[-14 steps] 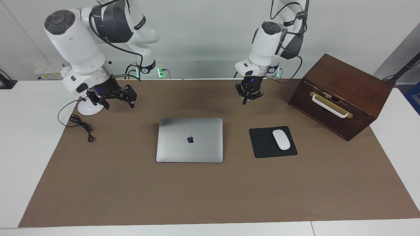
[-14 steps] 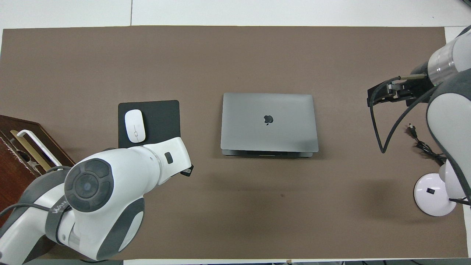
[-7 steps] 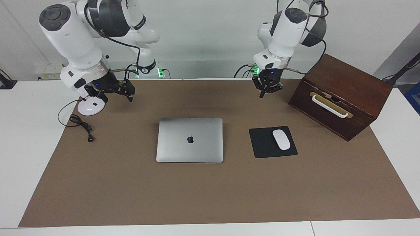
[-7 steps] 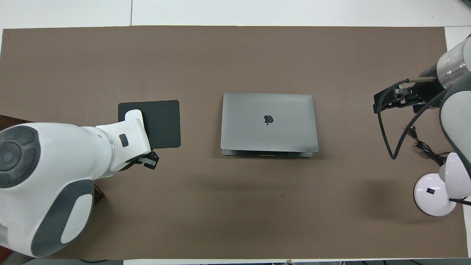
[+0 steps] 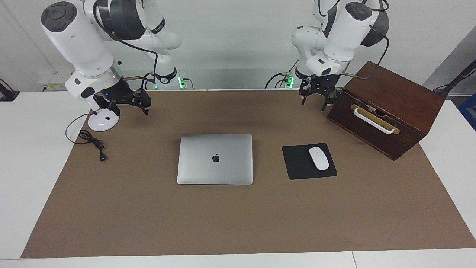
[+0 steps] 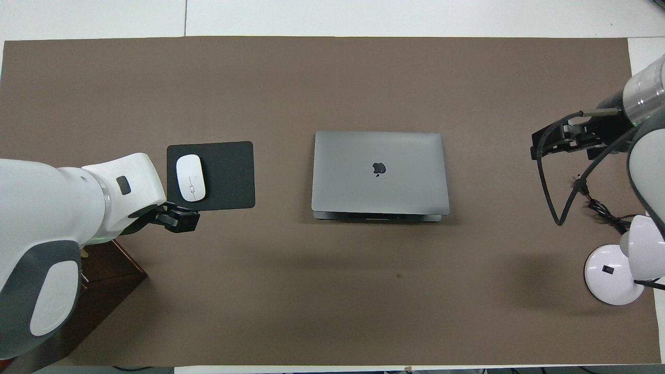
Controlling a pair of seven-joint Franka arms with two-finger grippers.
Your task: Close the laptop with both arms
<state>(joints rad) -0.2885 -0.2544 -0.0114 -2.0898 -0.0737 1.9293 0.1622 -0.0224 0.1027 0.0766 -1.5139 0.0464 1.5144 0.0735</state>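
Note:
The silver-grey laptop (image 5: 215, 159) lies flat on the brown mat with its lid down and the dark apple logo showing; it also shows in the overhead view (image 6: 380, 174). My left gripper (image 5: 314, 101) hangs open and empty over the mat, beside the wooden box and away from the laptop; it also shows in the overhead view (image 6: 179, 221). My right gripper (image 5: 129, 108) hangs open and empty over the mat near the white round base, toward the right arm's end; it also shows in the overhead view (image 6: 545, 145). Neither gripper touches the laptop.
A black mouse pad (image 5: 297, 165) with a white mouse (image 5: 318, 158) lies beside the laptop toward the left arm's end. A dark wooden box (image 5: 386, 108) with a white handle stands there too. A white round base (image 5: 102, 123) and a black cable (image 5: 91, 141) lie at the right arm's end.
My left gripper has swung away from the middle toward the wooden box and turned. My right gripper has drawn back a little toward its own end. The laptop has not moved.

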